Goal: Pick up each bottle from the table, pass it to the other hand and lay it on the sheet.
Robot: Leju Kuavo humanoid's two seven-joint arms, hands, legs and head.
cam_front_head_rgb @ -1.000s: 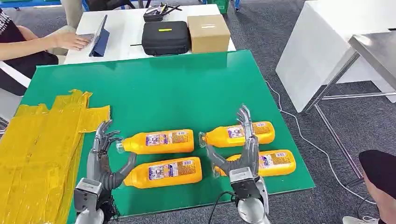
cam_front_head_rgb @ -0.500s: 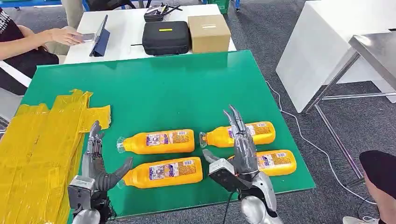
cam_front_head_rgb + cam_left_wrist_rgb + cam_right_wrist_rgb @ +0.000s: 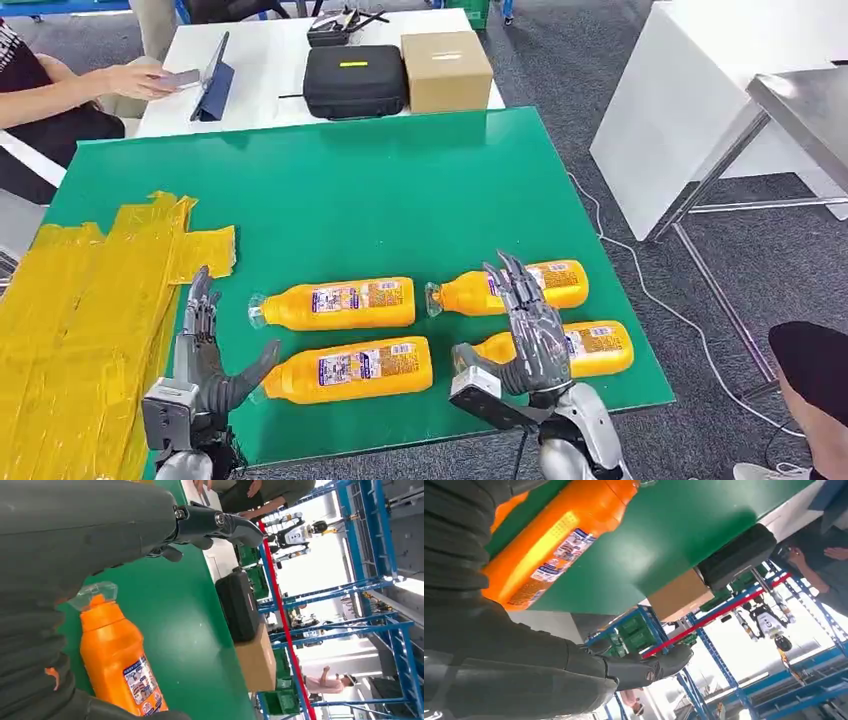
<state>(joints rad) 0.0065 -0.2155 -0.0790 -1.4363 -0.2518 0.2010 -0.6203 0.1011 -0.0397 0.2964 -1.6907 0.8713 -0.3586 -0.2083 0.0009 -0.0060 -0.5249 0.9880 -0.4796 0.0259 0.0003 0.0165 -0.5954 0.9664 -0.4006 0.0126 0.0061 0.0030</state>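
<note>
left hand [image 3: 75, 535] open | orange bottle [image 3: 117, 657] lying on green table [image 3: 185, 645]

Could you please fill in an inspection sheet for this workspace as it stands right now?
Surface: green table, yellow sheet along its left side.
Job's things: four orange bottles lying on the table right of the sheet, none on it.
Clutter: nothing seen on the green table.
Hands: left hand open beside the near-left bottle; right hand open over the right pair, holding nothing.
Cables: white cable on the floor, right of the table.
Surroundings: white table behind with black case and cardboard box; seated person at far left.
</note>
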